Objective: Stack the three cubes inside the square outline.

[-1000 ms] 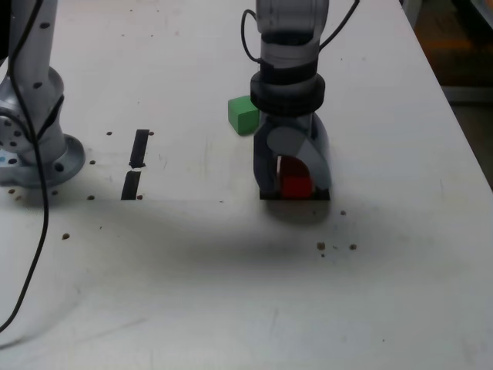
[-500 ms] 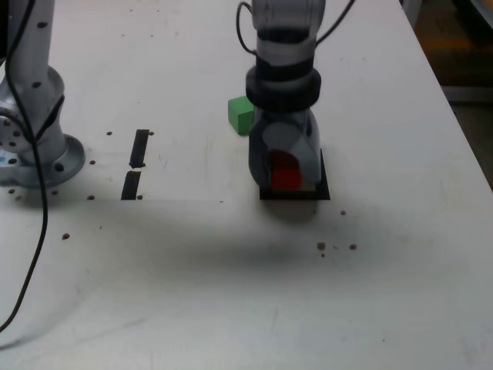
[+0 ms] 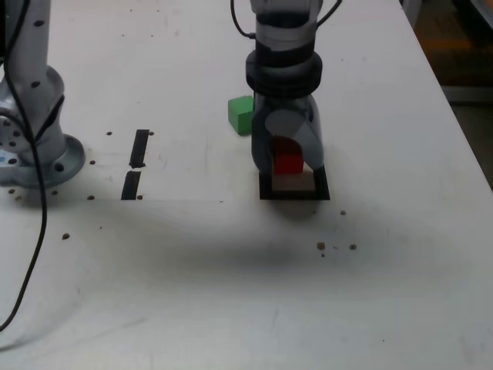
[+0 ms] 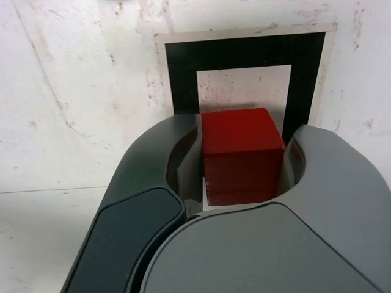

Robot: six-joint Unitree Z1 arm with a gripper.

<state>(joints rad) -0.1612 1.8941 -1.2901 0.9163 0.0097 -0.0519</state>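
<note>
Spreading white beneath the fingers (image 3: 291, 166), the table (image 3: 231, 293) carries the black square outline (image 3: 266, 189) directly under them; a green cube (image 3: 240, 114) sits beside, and the red cube (image 4: 241, 152) is clamped between them.

Exterior view: high, off-arm, angled down across table (image 3: 385, 293), moderate distance, facing gripper (image 3: 289, 166). Wrist view: close behind jaws, looking down. Shared: gripper, red cube (image 4: 241, 152), square outline (image 4: 244, 55).
</note>
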